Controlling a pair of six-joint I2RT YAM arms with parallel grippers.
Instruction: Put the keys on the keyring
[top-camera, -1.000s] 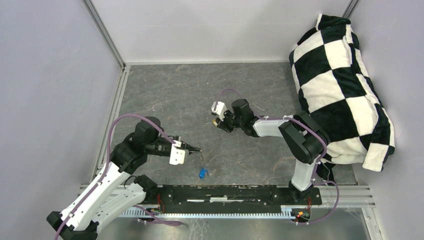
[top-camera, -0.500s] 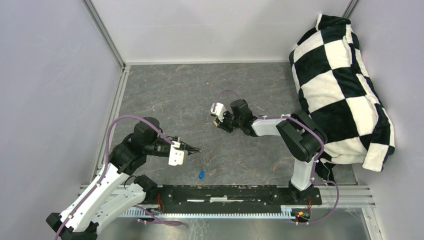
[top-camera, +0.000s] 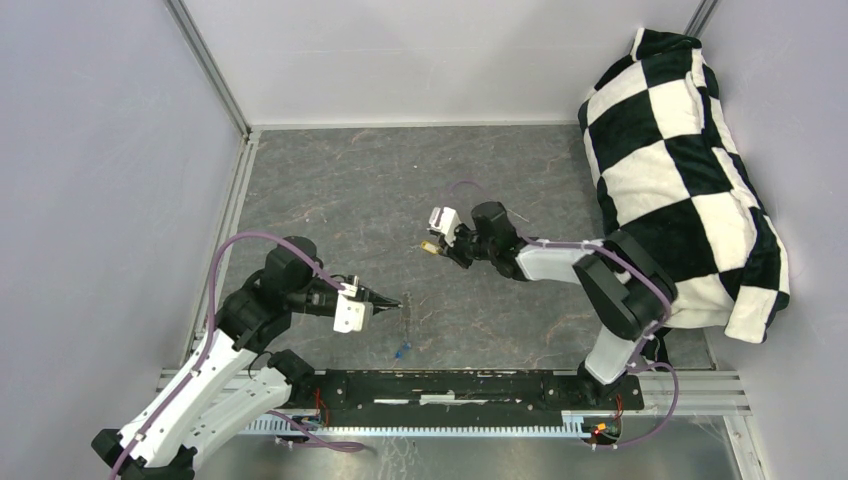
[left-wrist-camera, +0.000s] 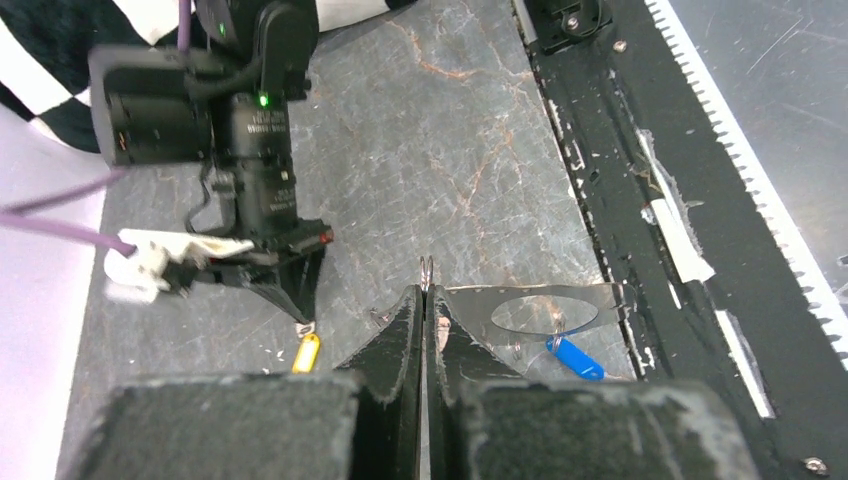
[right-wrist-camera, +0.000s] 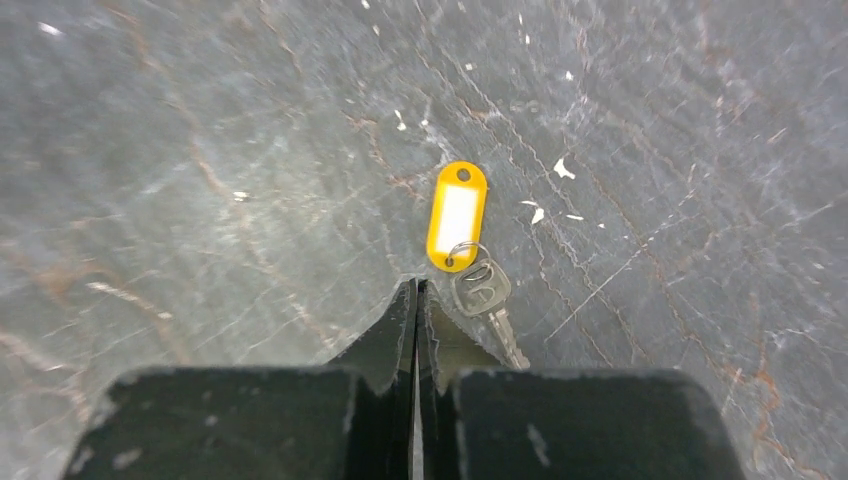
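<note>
We see the thin grey metal keyring (left-wrist-camera: 427, 270) edge-on, pinched in the clenched left gripper (left-wrist-camera: 425, 297), with the blue-tagged key (left-wrist-camera: 575, 357) hanging from it above the grey marbled table (left-wrist-camera: 450, 150). The yellow-tagged silver key (right-wrist-camera: 460, 235) lies just beside the tightly closed tips of the right gripper (right-wrist-camera: 416, 290).

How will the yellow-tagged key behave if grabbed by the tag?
Likely floppy: yellow tag and silver key join only through a small split ring, so the key should dangle and swing. Both look thin and flat, so probably light, unlikely to roll.
</note>
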